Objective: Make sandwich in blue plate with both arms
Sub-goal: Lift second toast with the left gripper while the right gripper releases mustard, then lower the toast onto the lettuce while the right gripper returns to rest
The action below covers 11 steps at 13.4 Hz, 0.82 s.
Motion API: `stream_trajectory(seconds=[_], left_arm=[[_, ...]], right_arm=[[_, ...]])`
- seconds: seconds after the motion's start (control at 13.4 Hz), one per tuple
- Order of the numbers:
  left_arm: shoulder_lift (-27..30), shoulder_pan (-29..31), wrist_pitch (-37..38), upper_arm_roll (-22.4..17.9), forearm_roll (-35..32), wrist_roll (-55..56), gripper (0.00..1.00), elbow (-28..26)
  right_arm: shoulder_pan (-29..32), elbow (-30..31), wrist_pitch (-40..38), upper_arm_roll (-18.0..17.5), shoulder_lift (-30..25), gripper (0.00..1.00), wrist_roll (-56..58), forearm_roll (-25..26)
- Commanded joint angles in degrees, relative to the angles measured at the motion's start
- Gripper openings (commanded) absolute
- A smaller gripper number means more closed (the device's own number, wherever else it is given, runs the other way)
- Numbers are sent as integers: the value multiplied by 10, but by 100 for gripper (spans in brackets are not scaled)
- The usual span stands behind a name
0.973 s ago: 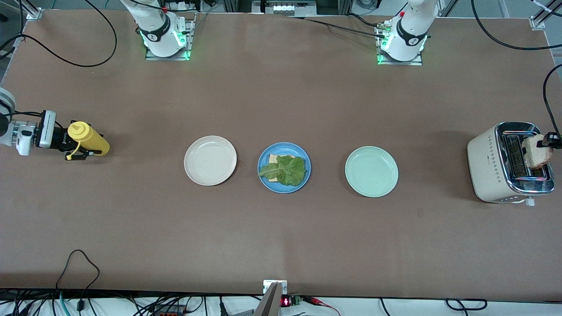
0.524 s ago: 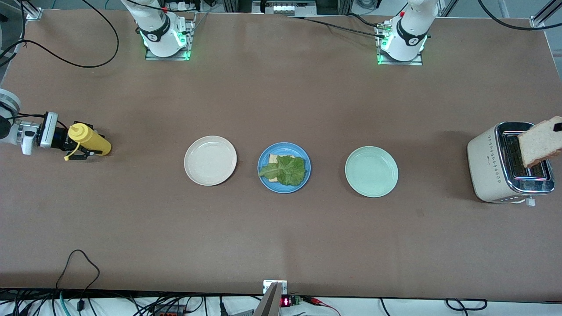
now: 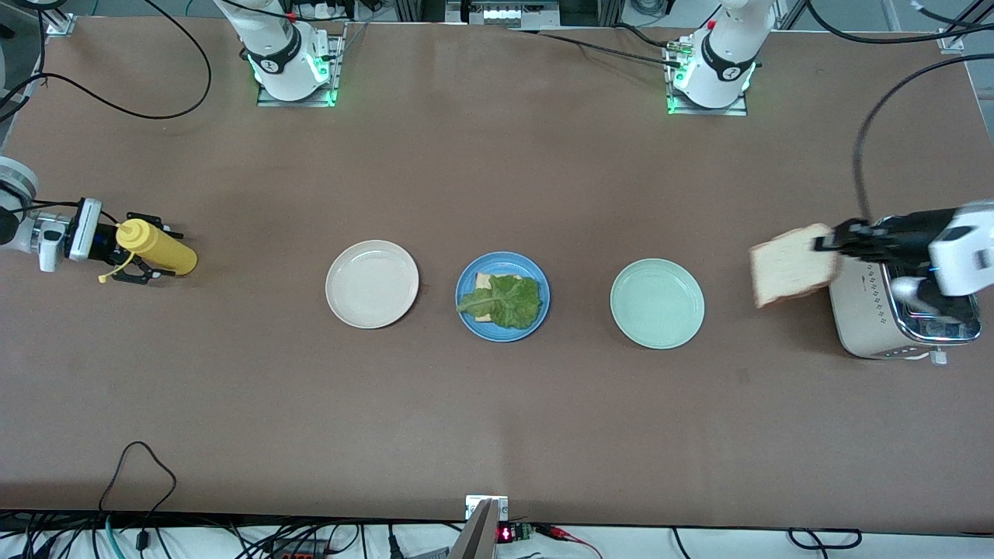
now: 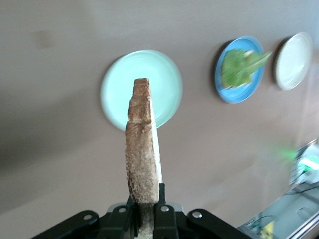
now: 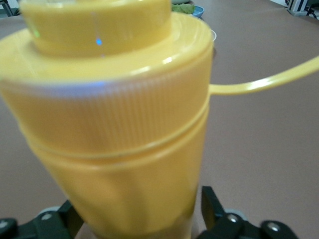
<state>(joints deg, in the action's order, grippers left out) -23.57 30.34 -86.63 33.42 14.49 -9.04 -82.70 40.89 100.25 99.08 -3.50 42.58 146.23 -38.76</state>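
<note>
Left gripper (image 3: 825, 244): up in the air over the table between the pale green plate (image 3: 657, 303) and the toaster (image 3: 893, 310), fingers clenched on the crust edge of a bread slice (image 3: 792, 265).

Bread slice: light tan with a brown crust, held on edge. In the left wrist view it rises straight out of the black jaws, the pale green plate below it.

Right gripper (image 3: 128, 252): low at the right arm's end of the table, fingers spread wide on either side of a yellow squeeze bottle (image 3: 155, 247). In the right wrist view a gap shows between the bottle's side and one finger pad (image 5: 214, 206).

Yellow squeeze bottle: stands on the table between those released fingers, its cap tether hanging loose toward the front camera.

Blue plate (image 3: 467, 282): at mid-table, between the cream plate (image 3: 372, 283) and the pale green plate, the three in a row.

Sandwich so far: one bread slice (image 3: 482, 280) lies flat on the blue plate with a ruffled lettuce leaf (image 3: 506, 300) on top of it, covering most of it.

Toaster: cream body with a chrome top, at the left arm's end of the table, partly covered by the left arm's wrist.
</note>
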Motion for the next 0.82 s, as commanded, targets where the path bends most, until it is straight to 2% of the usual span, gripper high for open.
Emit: stream_trajectory(seconds=[0.0,0.15,0.37,0.52,0.75], left_arm=[[3,0,-125,72,48,87,1,-89],[-35,-37,-201,79,105,113,1,-120],[-95,-88,-278,81,141,109,1,-119],[-105,-126,-347,81,161,107,1,-134],[-104,-171,-490,87,209,107,1,-198]], right_arm=[[6,-12,-15,0,7,100,-2,-12],[7,-24,-22,1,7,100,-2,-11],[17,-36,-25,2,-4,100,-4,1],[18,-48,-32,4,-20,100,-4,22],[20,-90,-64,6,-41,100,-16,55]])
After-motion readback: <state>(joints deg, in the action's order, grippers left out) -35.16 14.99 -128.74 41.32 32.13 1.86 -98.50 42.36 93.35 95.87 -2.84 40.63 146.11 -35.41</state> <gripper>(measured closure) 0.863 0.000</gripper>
